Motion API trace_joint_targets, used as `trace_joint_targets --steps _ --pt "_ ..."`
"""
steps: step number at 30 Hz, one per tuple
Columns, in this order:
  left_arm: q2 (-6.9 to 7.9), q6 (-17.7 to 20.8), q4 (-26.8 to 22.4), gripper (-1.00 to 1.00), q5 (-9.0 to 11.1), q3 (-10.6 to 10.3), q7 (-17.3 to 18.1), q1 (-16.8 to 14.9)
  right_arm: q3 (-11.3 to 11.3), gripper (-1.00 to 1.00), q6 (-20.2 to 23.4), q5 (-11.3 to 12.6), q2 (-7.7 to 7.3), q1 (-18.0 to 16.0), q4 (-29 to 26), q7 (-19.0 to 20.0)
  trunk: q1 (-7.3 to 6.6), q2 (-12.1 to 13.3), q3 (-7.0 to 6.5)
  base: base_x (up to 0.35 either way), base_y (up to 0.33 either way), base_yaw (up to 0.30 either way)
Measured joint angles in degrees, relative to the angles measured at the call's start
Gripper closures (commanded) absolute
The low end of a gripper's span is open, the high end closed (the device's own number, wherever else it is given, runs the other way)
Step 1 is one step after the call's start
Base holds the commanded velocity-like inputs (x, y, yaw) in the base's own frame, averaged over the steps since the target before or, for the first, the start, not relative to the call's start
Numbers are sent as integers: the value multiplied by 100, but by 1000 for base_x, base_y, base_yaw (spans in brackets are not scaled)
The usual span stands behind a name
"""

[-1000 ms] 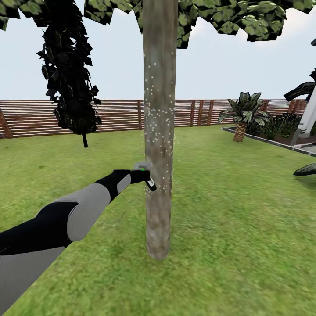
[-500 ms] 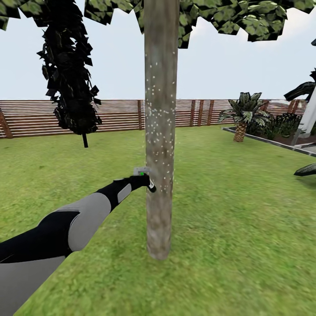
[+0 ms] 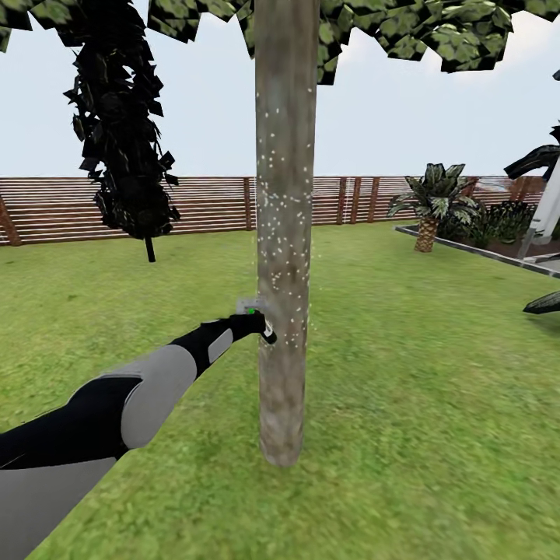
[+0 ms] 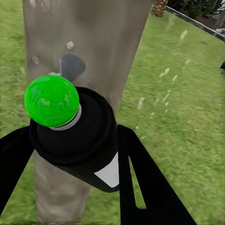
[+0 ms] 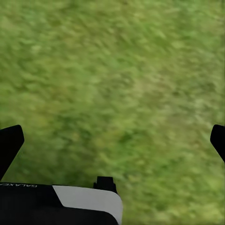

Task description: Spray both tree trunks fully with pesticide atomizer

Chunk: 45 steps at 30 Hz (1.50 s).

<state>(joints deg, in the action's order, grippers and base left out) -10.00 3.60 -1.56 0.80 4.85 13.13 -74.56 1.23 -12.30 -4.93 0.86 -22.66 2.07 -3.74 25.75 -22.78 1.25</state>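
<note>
On the lawn (image 3: 435, 404) of the fenced garden, the robot's left pincer (image 3: 261, 323) grips the pesticide atomizer (image 4: 77, 140), its two black fingers (image 4: 145, 187) clamped either side of the dark bottle, whose spot glows green in the left wrist view. The nozzle sits just beside the tree trunk (image 3: 284, 233), roughly at mid-height of the visible bark. Compared with a second ago, the arm has eased slightly lower and the white specks of pesticide (image 3: 281, 225) have thickened across the middle band of the trunk, with a few droplets drifting off toward the grass on the far side. The base of the trunk appears bare of specks, so this tree probably needs more passes lower down before the second tree. The right pincer (image 5: 112, 140) hangs over grass with its tips spread wide, holding nothing. A slatted wooden fence (image 3: 202, 204) closes the background.
</note>
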Motion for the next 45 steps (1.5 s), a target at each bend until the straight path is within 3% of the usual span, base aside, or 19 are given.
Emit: trace_joint_targets --steps 7,16,22,28,45 --pt "0 -156 -3 100 -11 -28 3 907 0 -100 2 0 0 0 0 0 -1 -1 1 0 0 0" --pt "0 -331 -20 100 -8 -2 -5 1331 0 -100 1 0 5 1 19 5 0 0 0 0 0 0" --pt "0 -888 -26 100 -8 -5 -9 1832 0 -100 4 1 24 5 80 12 0 0 0 0 0 0" --pt "0 -962 -34 100 -9 2 -11 1996 -4 -100 9 8 43 8 83 16 -2 -1 -1 95 150 0" --pt "5 -965 -43 100 -8 -5 -13 2012 -4 -100 8 8 44 8 82 14 0 0 -1 65 328 0"
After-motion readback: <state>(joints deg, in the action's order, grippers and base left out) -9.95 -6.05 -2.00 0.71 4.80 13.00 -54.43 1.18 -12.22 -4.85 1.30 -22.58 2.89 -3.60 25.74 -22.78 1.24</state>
